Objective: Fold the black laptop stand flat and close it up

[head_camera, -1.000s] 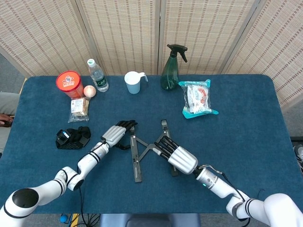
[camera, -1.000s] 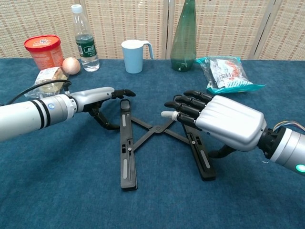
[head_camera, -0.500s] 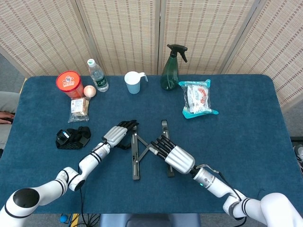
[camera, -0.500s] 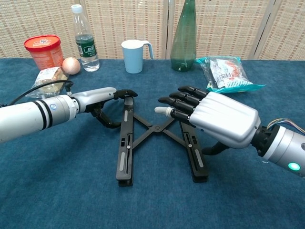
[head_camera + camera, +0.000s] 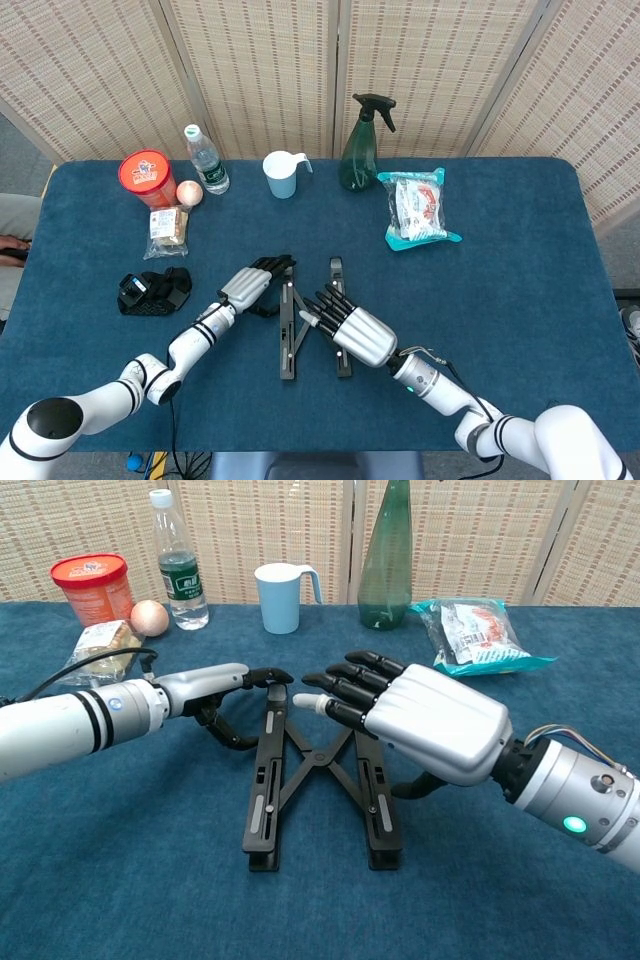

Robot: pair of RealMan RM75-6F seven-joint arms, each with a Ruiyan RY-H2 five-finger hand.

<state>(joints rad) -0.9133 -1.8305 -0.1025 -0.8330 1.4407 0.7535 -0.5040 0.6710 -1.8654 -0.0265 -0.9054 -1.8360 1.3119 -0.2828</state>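
Note:
The black laptop stand lies flat on the blue table, its two long bars nearly parallel and joined by crossed links. My left hand touches the far end of the left bar with its fingertips, thumb curled below. My right hand is held above the table at the outer side of the right bar, fingers stretched leftwards over the bar's far end. Neither hand grips anything.
At the back stand a red tub, a water bottle, a pale blue cup and a green spray bottle. A snack bag lies right of them; a black bundle lies at left.
My right hand has pushed the right bar leftwards, and the stand's two bars have closed from a wide X to nearly parallel. The left hand has held its place at the left bar.

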